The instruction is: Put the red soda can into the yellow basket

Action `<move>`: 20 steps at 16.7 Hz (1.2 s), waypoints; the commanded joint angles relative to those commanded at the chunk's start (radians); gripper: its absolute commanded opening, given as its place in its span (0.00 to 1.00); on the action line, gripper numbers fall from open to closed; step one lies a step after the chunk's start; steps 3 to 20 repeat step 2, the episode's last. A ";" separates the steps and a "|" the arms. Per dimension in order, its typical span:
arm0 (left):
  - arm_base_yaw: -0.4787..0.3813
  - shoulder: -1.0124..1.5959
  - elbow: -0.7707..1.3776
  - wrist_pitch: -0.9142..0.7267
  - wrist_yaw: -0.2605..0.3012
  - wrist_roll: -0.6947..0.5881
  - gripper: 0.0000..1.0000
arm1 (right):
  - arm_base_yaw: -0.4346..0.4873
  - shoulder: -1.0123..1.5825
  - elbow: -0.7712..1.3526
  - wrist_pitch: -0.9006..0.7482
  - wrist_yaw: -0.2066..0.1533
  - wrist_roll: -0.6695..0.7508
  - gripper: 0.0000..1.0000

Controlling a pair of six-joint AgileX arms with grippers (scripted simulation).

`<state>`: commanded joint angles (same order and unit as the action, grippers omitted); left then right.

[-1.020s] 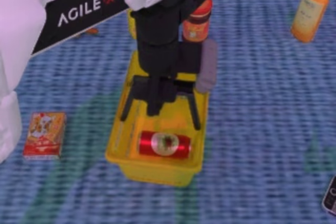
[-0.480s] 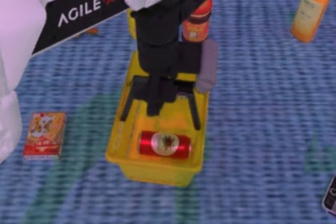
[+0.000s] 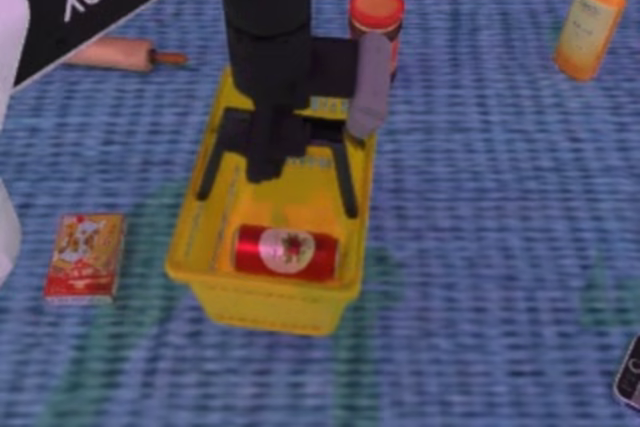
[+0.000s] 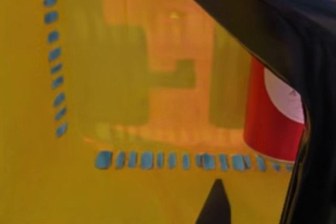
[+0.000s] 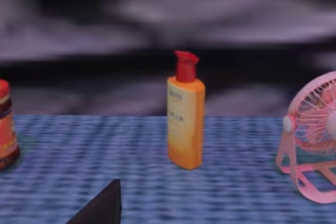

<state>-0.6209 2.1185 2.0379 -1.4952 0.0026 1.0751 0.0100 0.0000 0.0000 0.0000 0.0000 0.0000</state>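
The left end effector [image 3: 275, 172] hangs over the yellow basket [image 3: 205, 237], its two fingers spread apart and moving the basket along. Just below them, the red soda can [image 3: 286, 251] lies on its side on the basket floor, against the wall nearest the desk's front edge. The basket sits mid-desk, left of centre. A dark jar [image 3: 376, 19] stands behind it, and an orange bottle [image 3: 590, 19] at the far right corner. The right end effector is out of the top view, so I cannot tell its state.

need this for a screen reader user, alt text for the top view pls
A red soda can lies on its side inside a yellow basket on a blue table, with the left gripper open just above it. A jar, bottle and card box stand around.
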 joint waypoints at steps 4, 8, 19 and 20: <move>0.008 -0.005 0.016 -0.018 0.000 0.003 0.00 | 0.000 0.000 0.000 0.000 0.000 0.000 1.00; 0.008 -0.005 0.016 -0.018 0.000 0.003 0.00 | 0.000 0.000 0.000 0.000 0.000 0.000 1.00; 0.008 -0.005 0.016 -0.018 0.000 0.003 0.00 | 0.000 0.000 0.000 0.000 0.000 0.000 1.00; 0.008 -0.005 0.016 -0.018 0.000 0.003 0.00 | 0.000 0.000 0.000 0.000 0.000 0.000 1.00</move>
